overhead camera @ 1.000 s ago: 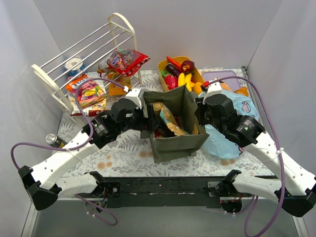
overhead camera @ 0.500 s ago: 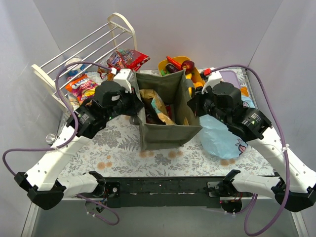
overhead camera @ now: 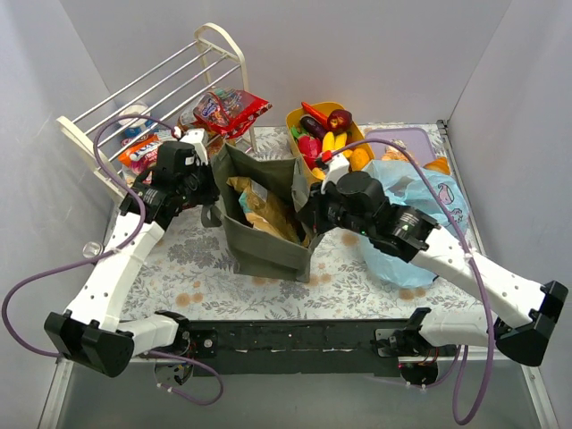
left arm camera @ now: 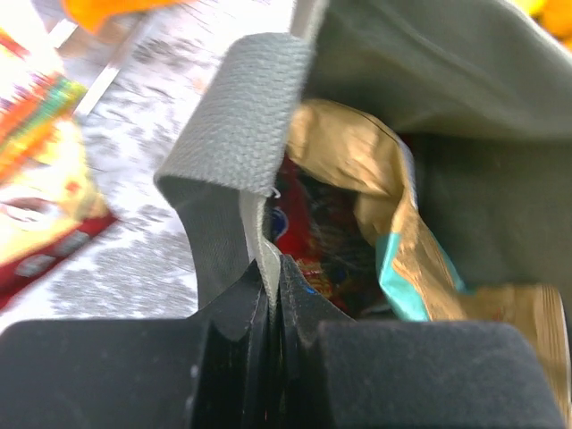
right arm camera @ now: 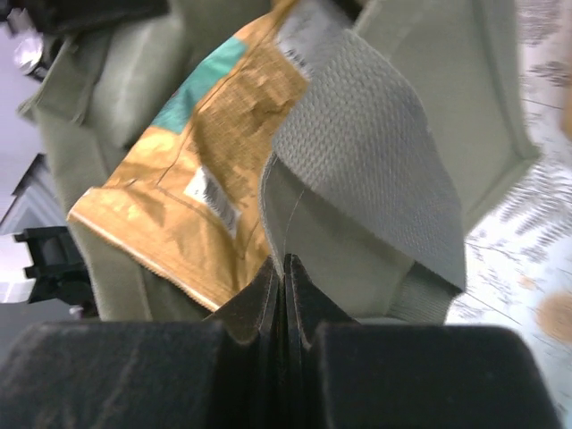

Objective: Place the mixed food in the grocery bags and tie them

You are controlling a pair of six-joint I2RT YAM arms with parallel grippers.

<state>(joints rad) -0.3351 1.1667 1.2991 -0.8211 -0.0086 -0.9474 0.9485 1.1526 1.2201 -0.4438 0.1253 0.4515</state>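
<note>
Tote: the olive tote (overhead camera: pixel 268 250) stands open-mouthed on the middle of the surface (overhead camera: pixel 179 259), slightly skewed, with a tan packet (overhead camera: pixel 259 207) and other packets seen inside.
Left grip: the tote's left rim (left arm camera: pixel 246 116) is pinched flat in the clenched left end effector (left arm camera: pixel 275 268).
Right grip: the opposite rim (right arm camera: pixel 366 152) is clamped likewise by the right end effector (right arm camera: pixel 284 265).
Step in hand: the tote is being shifted to the left by its rim.
Next move: the tote would need to be set down and let go, still open, without the packets being pulled out.
Not yet bagged: toy fruit (overhead camera: pixel 331 138) is seen in the yellow tub (overhead camera: pixel 293 116), and snack packets (overhead camera: pixel 231 107) on the white rack (overhead camera: pixel 134 89).
Other bag: the blue bag (overhead camera: pixel 429 201) lies slack under the right arm, untied.
Edges: the rack crowds the left arm and the tub sits just behind the tote.
Open room: bare surface is offered in front of the tote.
</note>
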